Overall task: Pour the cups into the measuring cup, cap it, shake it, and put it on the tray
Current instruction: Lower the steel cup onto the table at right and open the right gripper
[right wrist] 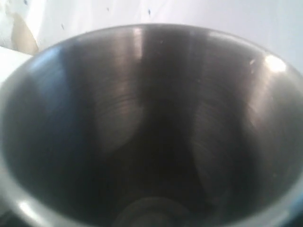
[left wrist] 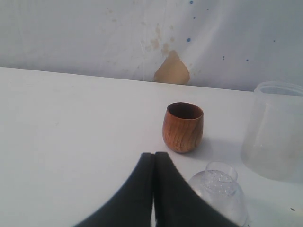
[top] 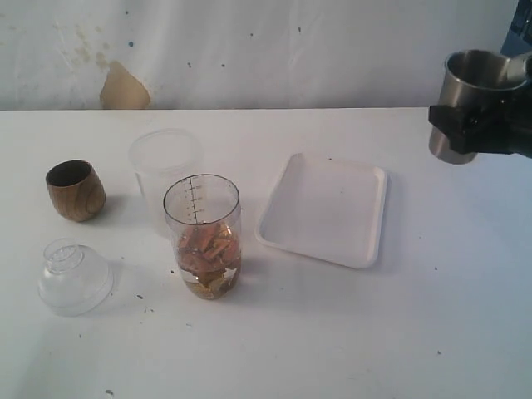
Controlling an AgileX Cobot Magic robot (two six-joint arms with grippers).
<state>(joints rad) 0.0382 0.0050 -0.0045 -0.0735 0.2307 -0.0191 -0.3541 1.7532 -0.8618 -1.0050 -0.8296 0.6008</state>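
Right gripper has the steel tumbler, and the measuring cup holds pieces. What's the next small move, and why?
Probably set the steel tumbler down on the table and release it. The right gripper holds it upright, its inside looks empty, and the measuring cup already holds pieces but is uncapped.

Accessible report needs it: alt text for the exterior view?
The right gripper holds a steel tumbler upright at the right edge. Mid-table, a measuring cup of brown pieces stands beside a white tray and frosted cup; a wooden cup and clear lid sit left.
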